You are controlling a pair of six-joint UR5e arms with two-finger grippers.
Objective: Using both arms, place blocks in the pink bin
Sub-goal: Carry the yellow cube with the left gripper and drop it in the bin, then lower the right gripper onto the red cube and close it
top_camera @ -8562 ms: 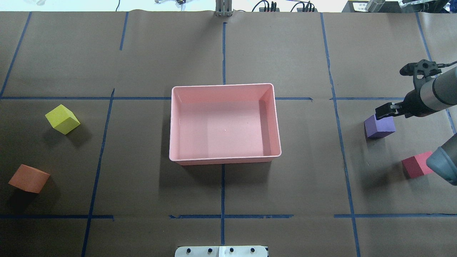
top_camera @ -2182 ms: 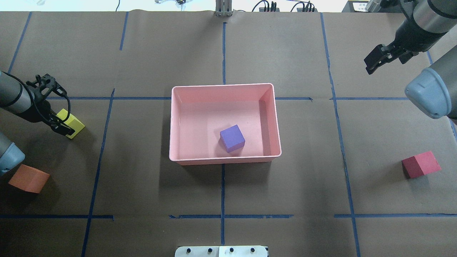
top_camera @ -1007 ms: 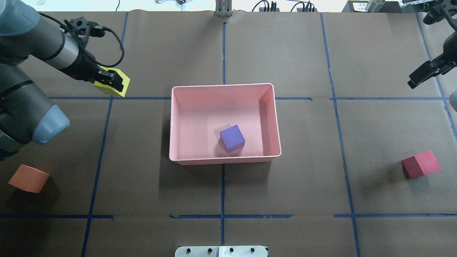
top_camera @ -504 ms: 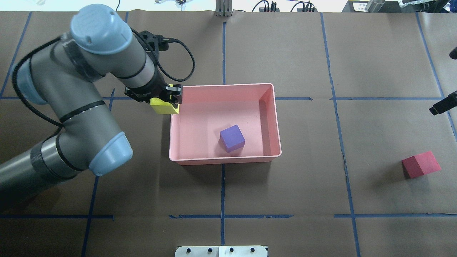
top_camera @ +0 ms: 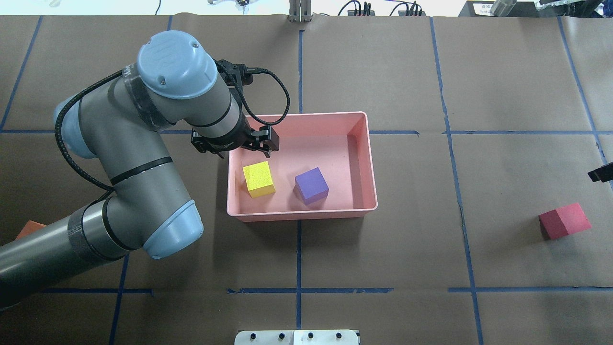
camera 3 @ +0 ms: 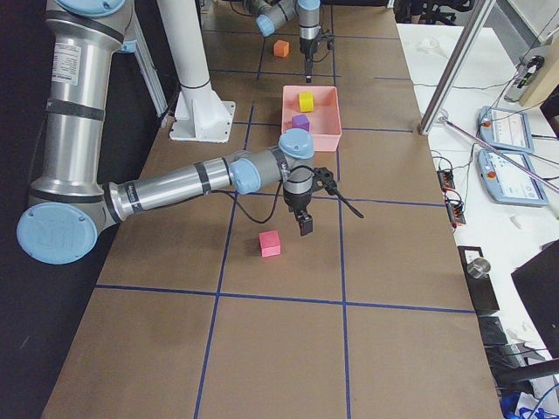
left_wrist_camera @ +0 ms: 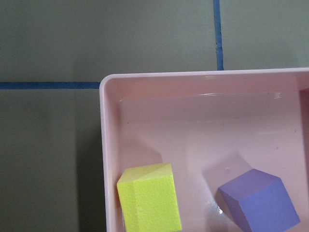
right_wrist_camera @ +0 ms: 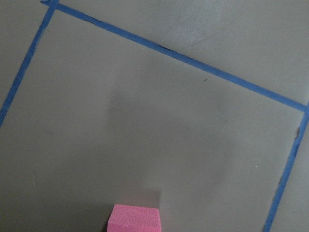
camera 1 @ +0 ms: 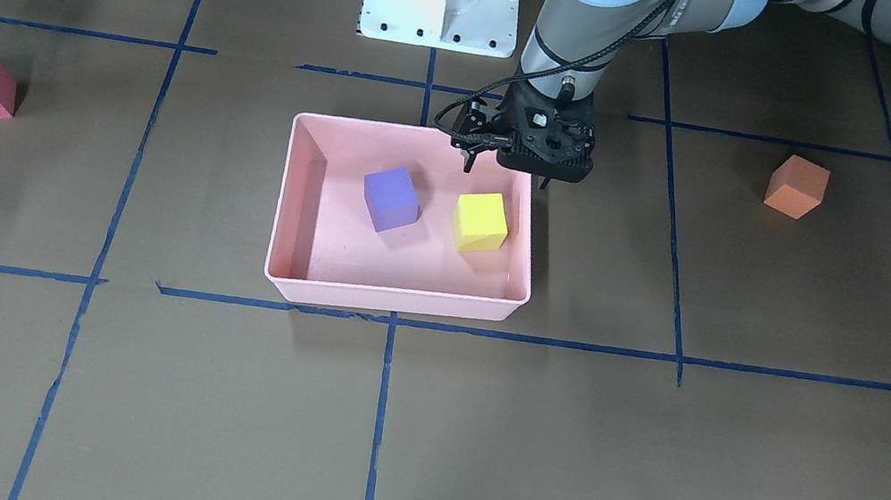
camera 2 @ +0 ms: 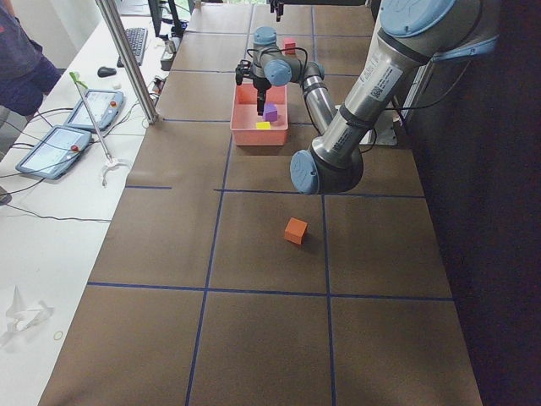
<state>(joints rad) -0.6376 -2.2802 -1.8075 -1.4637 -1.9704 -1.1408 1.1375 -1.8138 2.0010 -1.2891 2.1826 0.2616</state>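
Jaws spread and empty, the left gripper point(top_camera: 246, 146) is seen above the left end of the pink bin point(top_camera: 301, 114) at the table's centre and is best raised straight clear of its rim, the matte, sharp-edged yellow-green block point(top_camera: 259, 178) lying flat inside beside the purple block point(top_camera: 311, 185).

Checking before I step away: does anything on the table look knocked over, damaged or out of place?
Nothing stands out. The yellow block and purple block sit flat inside the pink bin, apart; the red block and orange block rest on the table outside it.
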